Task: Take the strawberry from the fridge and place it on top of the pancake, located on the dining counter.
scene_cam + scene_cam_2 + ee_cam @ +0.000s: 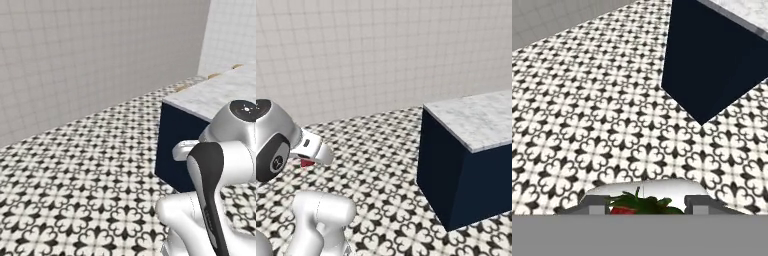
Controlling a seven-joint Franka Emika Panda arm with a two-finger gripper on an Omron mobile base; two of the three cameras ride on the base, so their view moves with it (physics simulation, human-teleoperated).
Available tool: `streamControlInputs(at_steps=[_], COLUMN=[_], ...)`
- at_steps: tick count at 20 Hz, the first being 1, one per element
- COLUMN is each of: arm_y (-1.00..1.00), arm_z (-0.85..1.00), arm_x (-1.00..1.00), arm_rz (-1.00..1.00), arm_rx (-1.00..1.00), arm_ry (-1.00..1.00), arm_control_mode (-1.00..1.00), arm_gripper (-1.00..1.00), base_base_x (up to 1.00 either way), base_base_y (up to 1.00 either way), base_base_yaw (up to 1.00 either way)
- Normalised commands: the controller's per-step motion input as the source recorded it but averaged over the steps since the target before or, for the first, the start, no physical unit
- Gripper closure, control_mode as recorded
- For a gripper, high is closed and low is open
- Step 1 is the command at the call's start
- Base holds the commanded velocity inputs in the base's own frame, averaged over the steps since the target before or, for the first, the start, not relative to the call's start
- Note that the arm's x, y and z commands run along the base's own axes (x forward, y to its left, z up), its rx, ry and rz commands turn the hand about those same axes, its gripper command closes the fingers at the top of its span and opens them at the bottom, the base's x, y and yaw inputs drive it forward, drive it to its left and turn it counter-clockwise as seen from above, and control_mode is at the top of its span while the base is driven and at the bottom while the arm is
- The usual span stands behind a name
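Strawberry (632, 206): clamped in gripper (643, 209). Step: carrying to dining counter (476, 117), 2 o'clock. Next: reach the tabletop, locate pancake.

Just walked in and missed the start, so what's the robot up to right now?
The robot's hand is carrying the strawberry, its red flesh and green leaves showing between the fingers in the hand view. The hand is held low over the patterned floor. The dining counter, marble top on a navy base, stands ahead to the right, a stretch of floor between it and the hand. The strawberry is not yet placed.
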Motion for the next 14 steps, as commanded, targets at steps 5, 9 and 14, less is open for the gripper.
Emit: streamControlInputs(at_steps=[5,9,14], arm_y=[0.00,0.00,0.00], arm_z=[0.00,0.00,0.00], arm_x=[0.00,0.00,0.00], arm_rz=[0.00,0.00,0.00], arm_rx=[0.00,0.00,0.00], arm_ry=[0.00,0.00,0.00], arm_control_mode=[1.00,1.00,1.00], arm_gripper=[1.00,1.00,1.00], base_base_x=[1.00,1.00,1.00], base_base_y=[0.82,0.40,0.28], base_base_yaw=[-0.24,-0.18,-0.17])
